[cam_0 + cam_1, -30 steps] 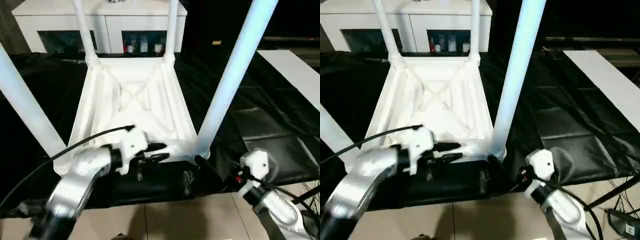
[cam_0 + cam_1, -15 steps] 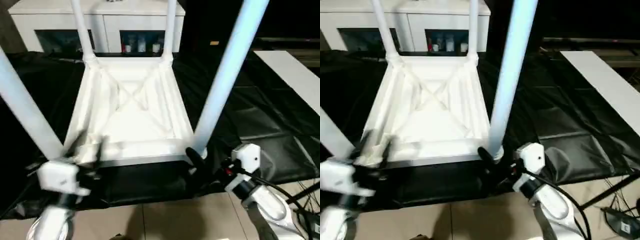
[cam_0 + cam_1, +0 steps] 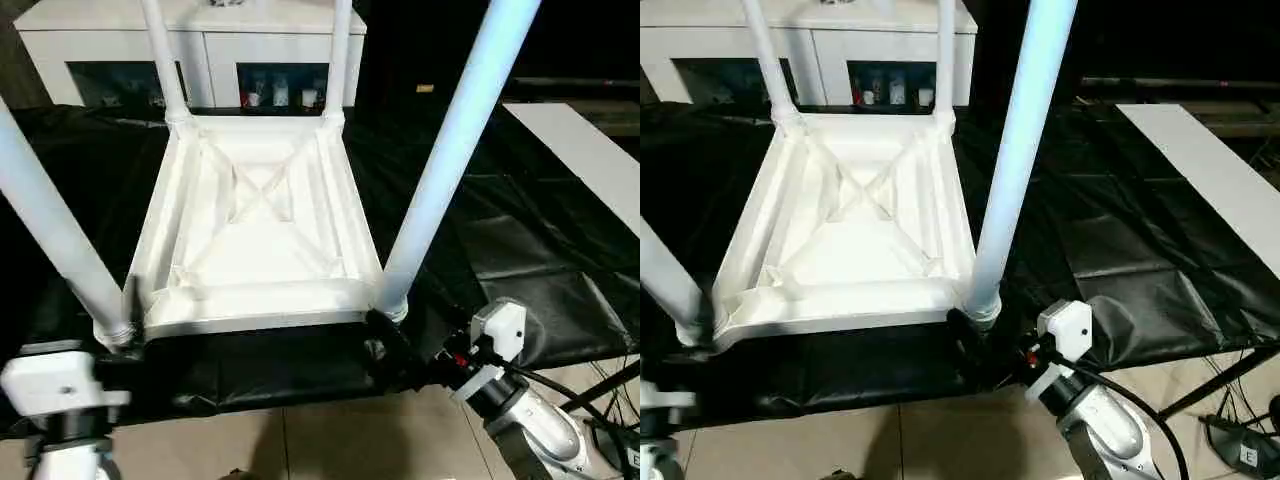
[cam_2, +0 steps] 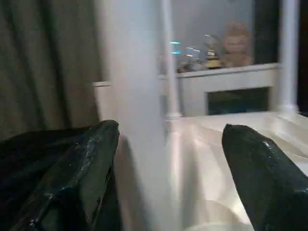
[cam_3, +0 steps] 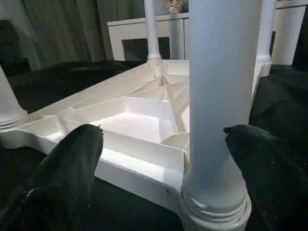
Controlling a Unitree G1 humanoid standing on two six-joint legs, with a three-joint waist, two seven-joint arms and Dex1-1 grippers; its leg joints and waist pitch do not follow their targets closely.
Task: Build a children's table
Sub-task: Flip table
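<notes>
Lying upside down on a black sheet (image 3: 520, 250) over the work surface, the children's table (image 3: 255, 235) shows its ribbed underside, with all four white legs standing up from the corners, so the build looks close to finished. It seems light, stiff moulded plastic, smooth and probably a little slippery; the safest hold, I would guess, is low on a leg near its socket or on the rim, since a grip high on a tapering leg would lever against the joint. The right gripper (image 5: 161, 173) sits at the near right leg (image 3: 450, 160), its fingers spread wide either side of the base and holding nothing. The left gripper (image 4: 166, 168) is likewise spread wide at the near left leg (image 3: 50, 235), with the leg standing between the fingers untouched. From the head I can see the whole frame, the white cabinet (image 3: 200, 50) behind it and a long white board (image 3: 585, 150) off to the right; the right wrist camera adds the collar ring at the leg's foot.
</notes>
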